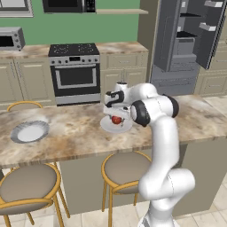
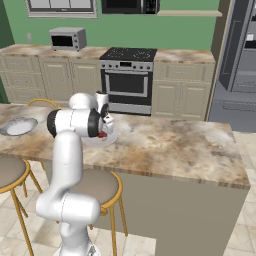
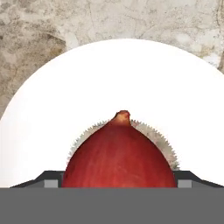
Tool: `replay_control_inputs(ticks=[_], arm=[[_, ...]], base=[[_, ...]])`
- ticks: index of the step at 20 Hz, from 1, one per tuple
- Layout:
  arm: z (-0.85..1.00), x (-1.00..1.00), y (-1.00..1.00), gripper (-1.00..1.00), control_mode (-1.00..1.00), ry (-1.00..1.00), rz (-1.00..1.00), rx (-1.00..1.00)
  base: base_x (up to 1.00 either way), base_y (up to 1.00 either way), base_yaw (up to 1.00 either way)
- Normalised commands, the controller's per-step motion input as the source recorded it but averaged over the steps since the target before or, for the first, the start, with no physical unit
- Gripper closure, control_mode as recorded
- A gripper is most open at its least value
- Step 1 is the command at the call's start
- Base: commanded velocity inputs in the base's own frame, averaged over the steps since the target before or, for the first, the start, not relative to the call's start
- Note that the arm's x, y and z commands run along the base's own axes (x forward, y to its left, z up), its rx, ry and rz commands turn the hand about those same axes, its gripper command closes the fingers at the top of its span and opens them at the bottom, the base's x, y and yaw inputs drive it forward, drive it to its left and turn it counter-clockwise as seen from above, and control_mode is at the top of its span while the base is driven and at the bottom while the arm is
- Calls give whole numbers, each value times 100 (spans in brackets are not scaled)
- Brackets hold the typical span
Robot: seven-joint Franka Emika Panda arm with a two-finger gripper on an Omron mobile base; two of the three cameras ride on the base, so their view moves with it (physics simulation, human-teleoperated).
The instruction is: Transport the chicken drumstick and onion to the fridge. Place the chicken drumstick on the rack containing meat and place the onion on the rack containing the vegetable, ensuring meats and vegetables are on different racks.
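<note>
- The gripper point(image 3: 119, 181) is hanging low over a white plate point(image 1: 107, 125) on the marble island counter point(image 1: 80, 133), with the onion point(image 3: 119, 153) sitting between its two dark finger tips point(image 3: 51, 179).
- The jaws are standing wide, one on each side of the onion; whether they are pressing on it yet cannot be told.
- The step in hand looks like the pick-up of the onion; next the jaws need closing squarely across its round sides, then a straight lift off the plate.
- The onion is glossy and round, so an off-centre pinch is likely to squirt it out.
- The chicken drumstick cannot be made out beside the onion.
- The fridge point(image 1: 186, 40) is standing well beyond the island counter with its doors open; the counter is lying between the robot and it, so the base is going to need driving around.
- A second, grey plate point(image 1: 29, 131) is lying far along the counter from the onion, and stools point(image 1: 122, 170) are tucked under the near edge.
</note>
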Motion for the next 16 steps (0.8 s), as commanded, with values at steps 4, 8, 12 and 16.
replay_control_inputs(ticks=[4, 8, 12, 16], arm=[[-26, -29, 7, 100, -100, 15, 0, 7], [15, -79, 0, 100, -100, -8, 0, 0], [54, -97, 0, 100, -100, -29, 0, 0], [47, -99, 0, 100, -100, -18, 2, 0]], base=[[0, 0, 0], [0, 0, 0], [0, 0, 0], [0, 0, 0]])
